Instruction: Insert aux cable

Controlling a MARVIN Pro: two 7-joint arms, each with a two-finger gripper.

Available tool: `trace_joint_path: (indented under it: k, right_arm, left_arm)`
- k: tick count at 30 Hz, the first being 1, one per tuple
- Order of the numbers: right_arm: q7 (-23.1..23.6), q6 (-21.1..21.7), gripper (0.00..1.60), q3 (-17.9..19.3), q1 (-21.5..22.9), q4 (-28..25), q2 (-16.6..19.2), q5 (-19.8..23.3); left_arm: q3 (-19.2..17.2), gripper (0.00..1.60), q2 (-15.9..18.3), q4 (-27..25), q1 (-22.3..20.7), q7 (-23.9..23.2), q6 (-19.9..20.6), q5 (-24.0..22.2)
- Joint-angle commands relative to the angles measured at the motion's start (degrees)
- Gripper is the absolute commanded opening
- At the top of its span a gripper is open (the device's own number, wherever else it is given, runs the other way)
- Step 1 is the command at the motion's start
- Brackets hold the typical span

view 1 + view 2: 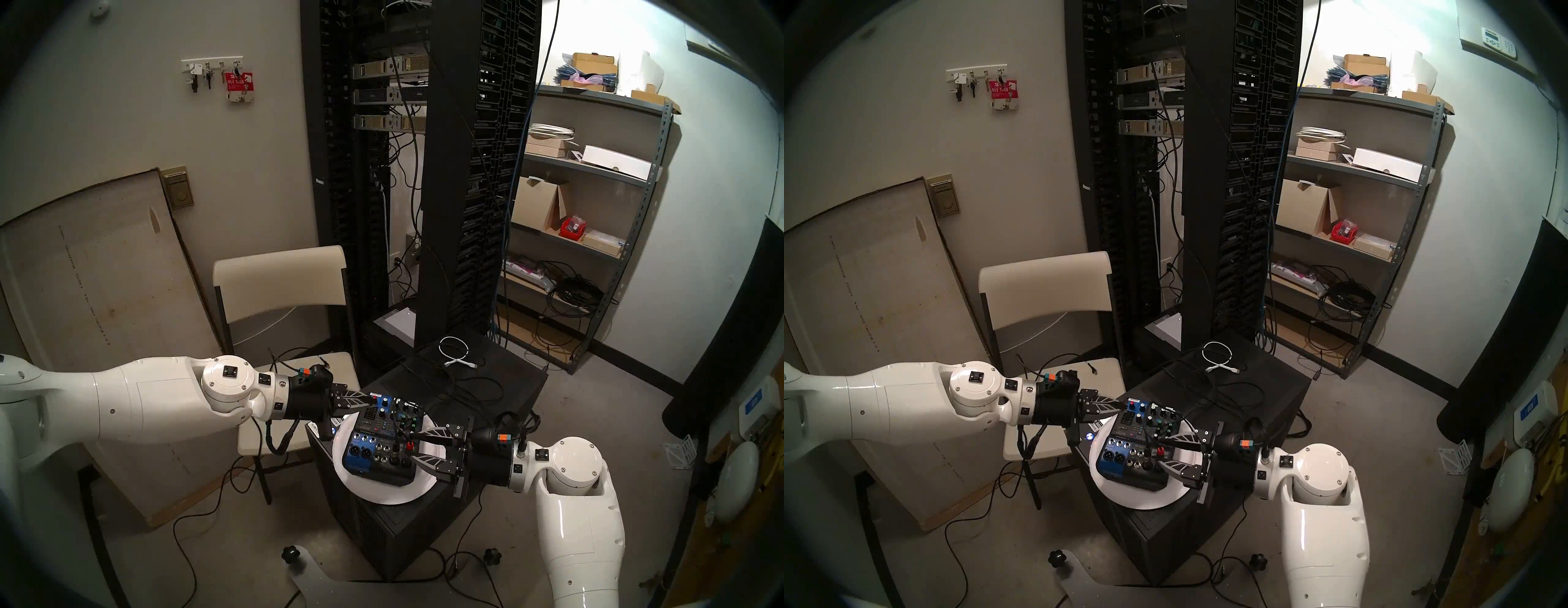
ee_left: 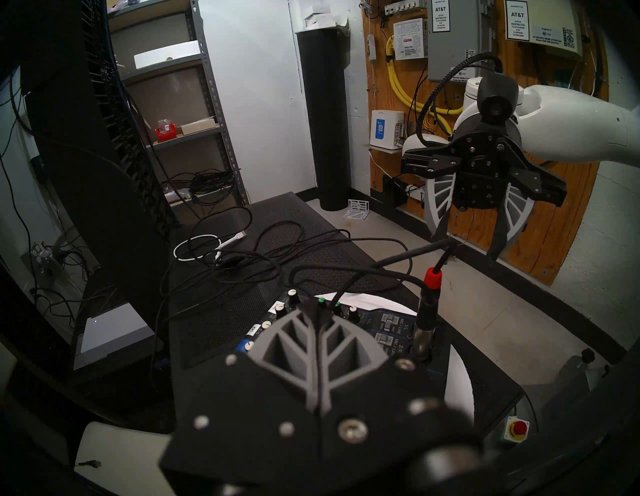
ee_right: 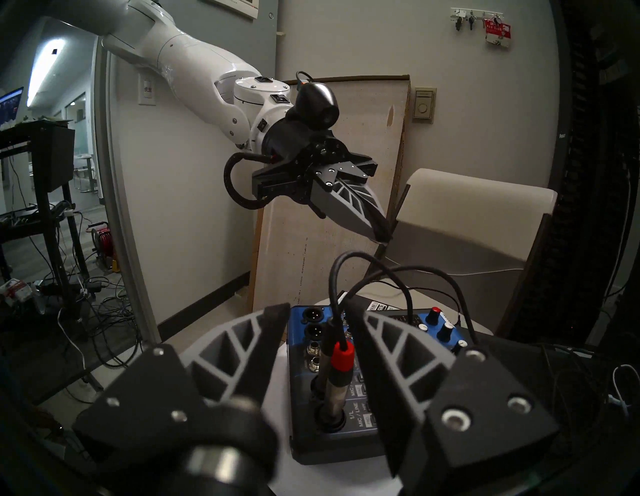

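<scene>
aux cable plug [image 3: 341,360], red band up, stood upright in mixer [image 3: 332,436] socket, near front edge. right gripper [image 3: 322,332] jaws open, 1 finger either side of plug, not touching. left gripper [image 2: 317,311] jaws closed, empty, over mixer's knobs. mixer sat on white plate [image 1: 382,494] atop black case [image 1: 424,526].

You're looking at two glossy white arms [image 1: 140,399] with rounded joints, black wrists, and grey ribbed fingers [image 3: 356,207] on screwed black plates; a small orange-and-teal block, perhaps a connector, tops each wrist.
</scene>
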Motion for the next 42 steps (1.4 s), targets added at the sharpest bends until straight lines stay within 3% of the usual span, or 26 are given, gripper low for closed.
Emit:
trace_joint_path:
  k: [1, 13, 38, 42]
  right_arm:
    - [-0.13, -0.18, 0.84, -0.55, 0.27, -0.15, -0.17, 0.35]
    - [-0.99, -0.51, 0.86, -0.9, 0.5, 0.88, -0.15, 0.0]
    - [-2.88, -0.99, 0.64, -1.25, 1.87, 4.24, 0.03, -1.14]
    - [-3.13, -1.1, 0.53, -1.32, 2.02, 4.79, 0.1, -1.31]
  left_arm:
    - [-0.59, 0.0, 0.17, -0.18, -0.75, 0.06, -0.3, 0.18]
    - [-0.4, 0.0, 0.51, -0.63, -0.75, 0.56, -0.43, 0.49]
    - [-0.41, 0.0, 0.67, -0.86, -0.63, 0.88, -0.72, 0.74]
    - [-0.4, 0.0, 0.63, -0.83, -0.7, 0.88, -0.67, 0.88]
